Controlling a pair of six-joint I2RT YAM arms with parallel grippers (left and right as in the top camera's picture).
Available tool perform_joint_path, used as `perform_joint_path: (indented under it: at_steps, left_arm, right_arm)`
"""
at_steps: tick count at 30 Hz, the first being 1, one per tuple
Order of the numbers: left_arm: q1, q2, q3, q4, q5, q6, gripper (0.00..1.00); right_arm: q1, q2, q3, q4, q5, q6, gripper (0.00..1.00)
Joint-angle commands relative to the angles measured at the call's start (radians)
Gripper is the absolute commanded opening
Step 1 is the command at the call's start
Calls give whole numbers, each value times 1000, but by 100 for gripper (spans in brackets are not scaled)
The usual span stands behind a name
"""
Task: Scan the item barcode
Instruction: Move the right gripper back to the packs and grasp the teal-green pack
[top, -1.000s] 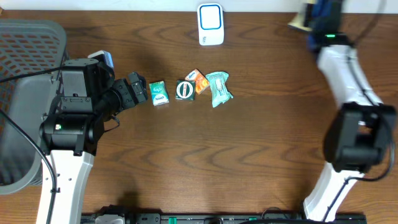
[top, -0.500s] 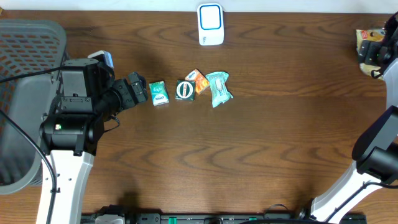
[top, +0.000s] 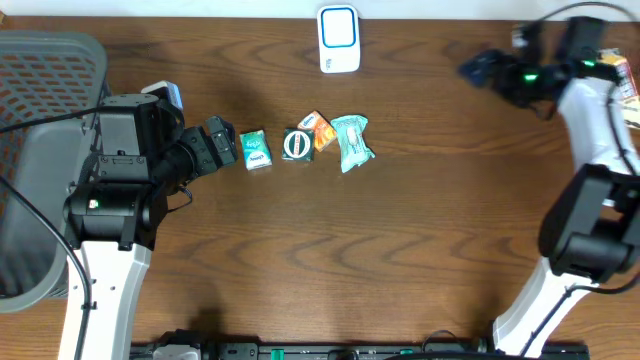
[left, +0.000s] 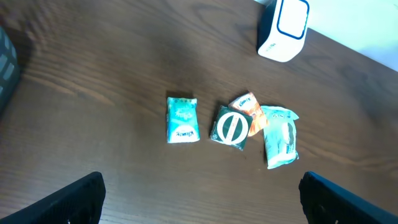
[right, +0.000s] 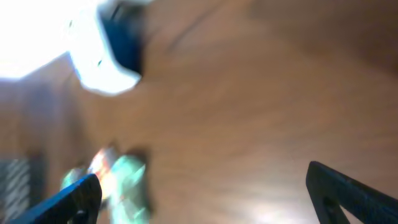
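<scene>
Green packet (top: 256, 149) (the closest of four small items) lies flat on the surface (top: 400, 250), just beside the left end effector (top: 226, 144). That end effector points at it along the row, fingers spread wide with nothing between them. The packet's long axis runs roughly from near edge to far edge, crosswise to the line of approach. No barcode can be made out on its upper face.

Beyond it in the same row:
- a dark packet with a round emblem (top: 297, 145);
- an orange packet (top: 319, 128) touching the dark one (overlapping or merely abutting, cannot tell);
- a pale teal wrapper (top: 351, 141) against the orange one.

Farther back, a white scanner (top: 339, 39) stands at the far edge, well apart from the row. The right end effector (top: 478, 70) hovers to the scanner's right, likewise agape and empty (its wrist view is blurred).

Judgement: the left arm is much the nearer. A grasp would probably need its fingers to straddle the green packet's narrower width.
</scene>
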Motion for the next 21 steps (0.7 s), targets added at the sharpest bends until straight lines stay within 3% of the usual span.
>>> perform_joint_path:
  at_steps: [1, 7, 8, 18, 21]
  left_arm:
    - [3, -1, 15, 0, -6, 17, 98]
    - [3, -1, 15, 0, -6, 17, 97]
    - [3, -1, 15, 0, -6, 17, 98]
    - [3, -1, 15, 0, -6, 17, 98]
    - [3, -1, 15, 0, -6, 17, 98]
  right_arm:
    - [124, 7, -15, -49, -26, -26, 99]
    - [324, 7, -76, -47, 147, -25, 96]
    - [375, 7, -81, -44, 185, -25, 87]
    - [595, 7, -83, -50, 539, 33, 39]
    - [637, 7, -83, -49, 575, 32, 38]
